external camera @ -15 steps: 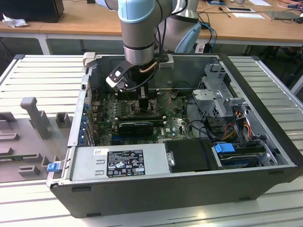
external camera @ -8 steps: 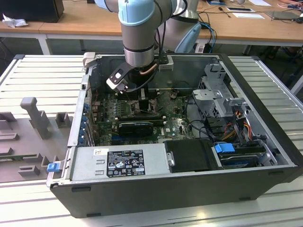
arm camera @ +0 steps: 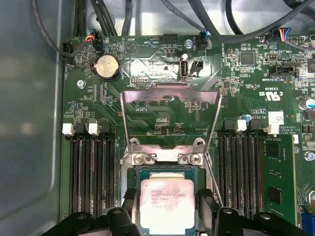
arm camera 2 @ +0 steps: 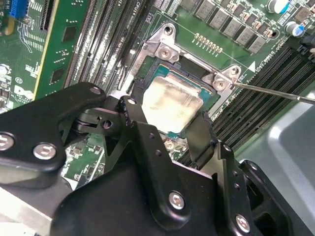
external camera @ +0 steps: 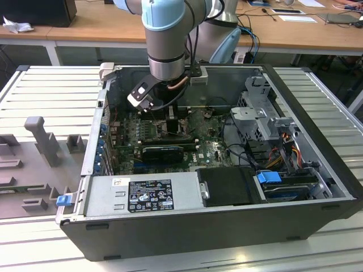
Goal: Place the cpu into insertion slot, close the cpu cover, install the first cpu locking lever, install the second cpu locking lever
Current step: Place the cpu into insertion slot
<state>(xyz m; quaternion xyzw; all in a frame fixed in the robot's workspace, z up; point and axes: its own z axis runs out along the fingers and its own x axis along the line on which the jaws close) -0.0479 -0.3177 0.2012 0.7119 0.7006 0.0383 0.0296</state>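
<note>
- Two fingers [arm camera: 130,202] of the gripper [arm camera: 167,209] are open at opposite edges of the cpu [arm camera: 167,194], which is laid in the insertion slot [arm camera: 167,169], left of centre in the case [external camera: 227,226] in the exterior view.
- The cpu cover [arm camera: 170,92] is seen raised, a locking lever [arm camera: 210,172] beside it.
- Socket contacts could be bent if the cpu is dragged sideways or released tilted.
- Seating is probably flat, but one cpu edge is cut off.

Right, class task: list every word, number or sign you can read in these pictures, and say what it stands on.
Processor chip: faint print on its lid, too small to read.
Circuit board: white UL mark with "US"; other white markings, too small to read.
Power supply label: print too small to read.
No other text can be quoted reliably.
</note>
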